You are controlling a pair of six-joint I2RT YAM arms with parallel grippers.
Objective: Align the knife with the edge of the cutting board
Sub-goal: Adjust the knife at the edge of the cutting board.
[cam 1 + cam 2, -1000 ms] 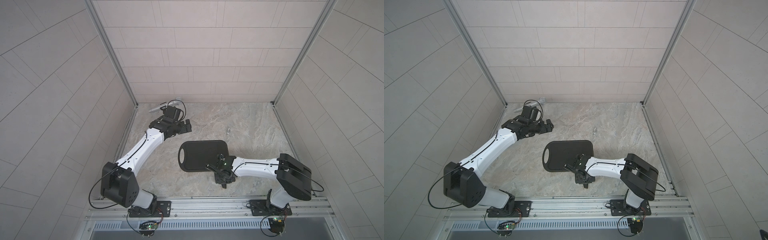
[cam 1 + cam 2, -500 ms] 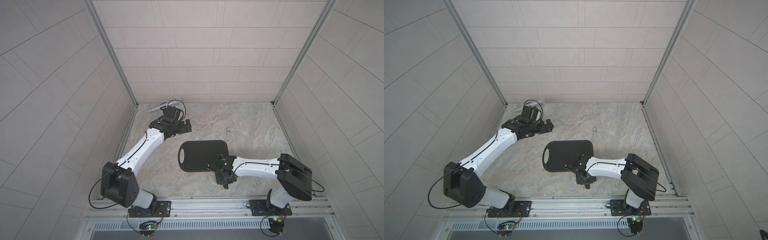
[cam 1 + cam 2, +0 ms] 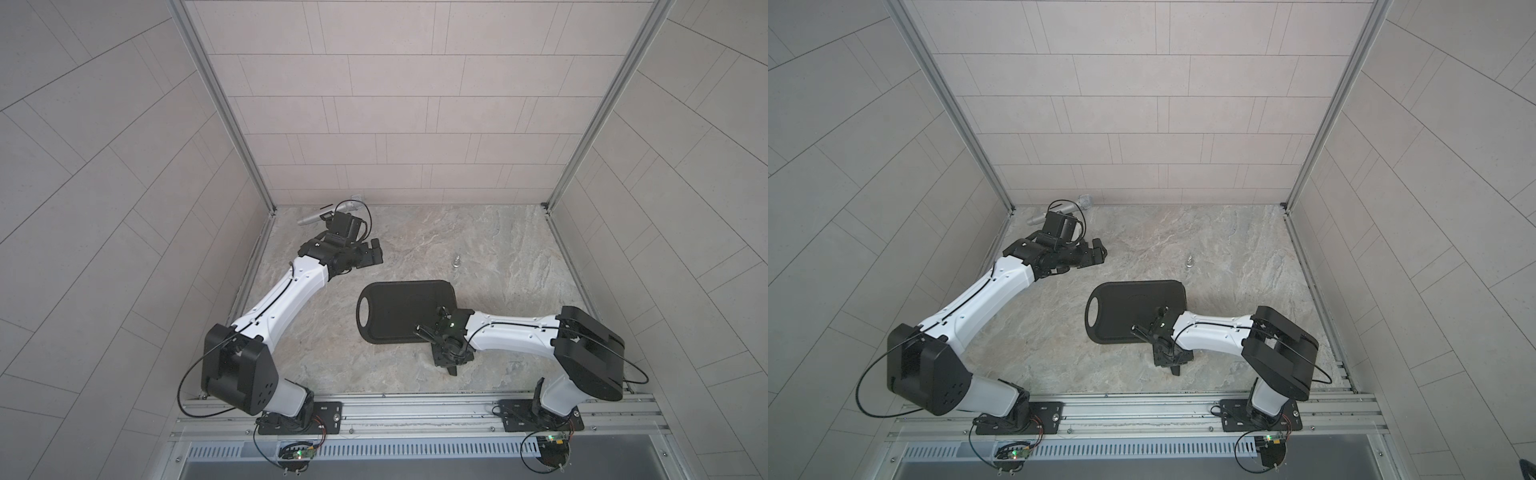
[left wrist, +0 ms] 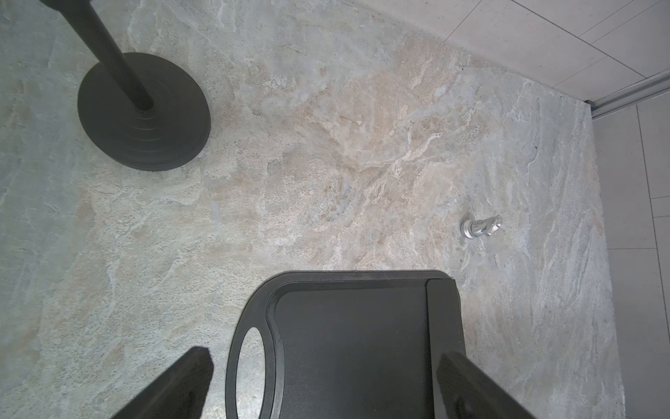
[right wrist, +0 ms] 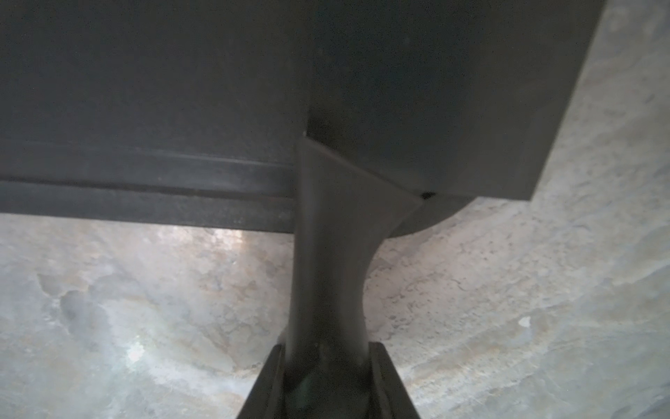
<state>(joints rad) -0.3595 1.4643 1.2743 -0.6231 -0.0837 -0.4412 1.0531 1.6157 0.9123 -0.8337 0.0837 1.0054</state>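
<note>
Matte-black knife (image 5: pixel 417 90): handle pinched between the right gripper (image 5: pixel 326 366) fingers, just off the near long edge of the cutting board (image 3: pixel 395 316). Blade lies flat on the board's end opposite the handle hole, roughly along that short edge. Small silver object (image 3: pixel 456 262) on the stone table (image 3: pixel 498 232) beyond the board, apart from it. Left gripper (image 3: pixel 374 254) farther back, jaws spread wide, empty, above the table. Black round stand base (image 4: pixel 143 112) near the far left corner.

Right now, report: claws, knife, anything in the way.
Left claw open, empty. Right claw shut on knife handle. Blade overhangs cutting board's end. Small silver piece lies clear.
</note>
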